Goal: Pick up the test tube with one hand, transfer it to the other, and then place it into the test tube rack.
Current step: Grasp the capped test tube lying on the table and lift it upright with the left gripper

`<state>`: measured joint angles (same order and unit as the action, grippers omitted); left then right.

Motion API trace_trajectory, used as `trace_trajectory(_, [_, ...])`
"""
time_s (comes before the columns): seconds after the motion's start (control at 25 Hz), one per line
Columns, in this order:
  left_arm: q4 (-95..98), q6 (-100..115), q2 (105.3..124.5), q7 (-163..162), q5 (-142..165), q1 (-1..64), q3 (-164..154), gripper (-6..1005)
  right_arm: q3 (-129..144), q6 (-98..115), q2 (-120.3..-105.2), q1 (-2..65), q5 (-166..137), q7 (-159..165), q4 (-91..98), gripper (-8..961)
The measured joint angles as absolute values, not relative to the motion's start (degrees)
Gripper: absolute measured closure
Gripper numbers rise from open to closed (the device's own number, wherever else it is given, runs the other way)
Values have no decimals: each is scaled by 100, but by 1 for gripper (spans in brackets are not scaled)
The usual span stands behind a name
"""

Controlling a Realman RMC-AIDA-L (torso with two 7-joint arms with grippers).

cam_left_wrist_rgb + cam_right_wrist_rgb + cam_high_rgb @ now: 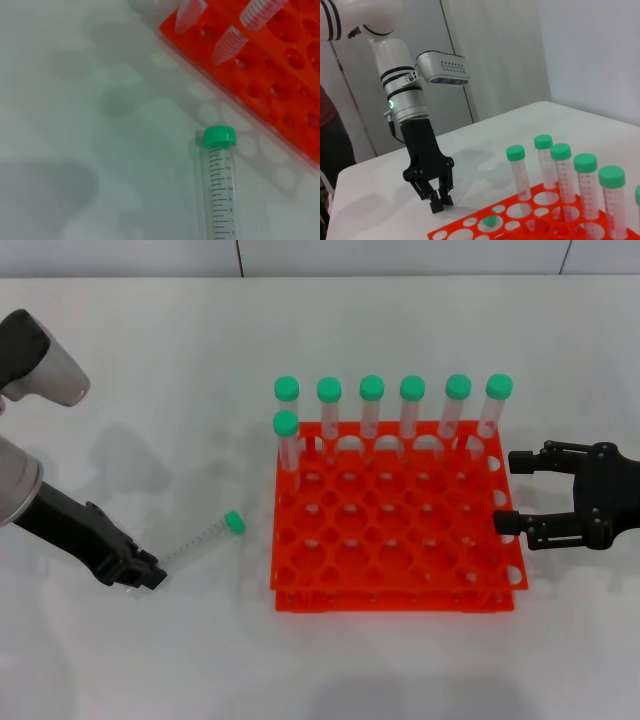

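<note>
test tube [205, 537] left of rack [395, 525]

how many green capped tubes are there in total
8. Six stand along the rack's far row, one in the second row at its left end, and one lies on the table by the left hand. None seems hidden.

A: What stands in the rack besides the task's own things?

B: Seven green-capped tubes [372, 410], all upright. Six fill the back row; the seventh [287, 448] stands in the second row, at the left end.

A: And beneath it all?

B: A plain white bench [150, 360]. Behind it runs a pale wall [495, 55] with a dark vertical seam.
</note>
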<state>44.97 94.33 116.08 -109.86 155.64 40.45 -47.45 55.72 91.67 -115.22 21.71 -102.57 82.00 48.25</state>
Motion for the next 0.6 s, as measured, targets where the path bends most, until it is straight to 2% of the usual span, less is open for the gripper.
trace_trajectory(0.12, [4495, 9431, 11607, -10986, 15564, 4046, -4737, 818, 5572, 9169, -11522, 2171, -10257, 8200, 4825, 97])
trace_trajectory(0.4, [4501, 9471, 11574, -10965, 15430, 4034, -4685, 818, 5572, 9149, -11522, 2165, -10257, 8197, 4825, 97])
trace_trajectory(0.6, [4558, 9480, 11428, -10919, 15030, 3929, -4478, 818, 5572, 9136, -11522, 2162, -10244, 8174, 4825, 97])
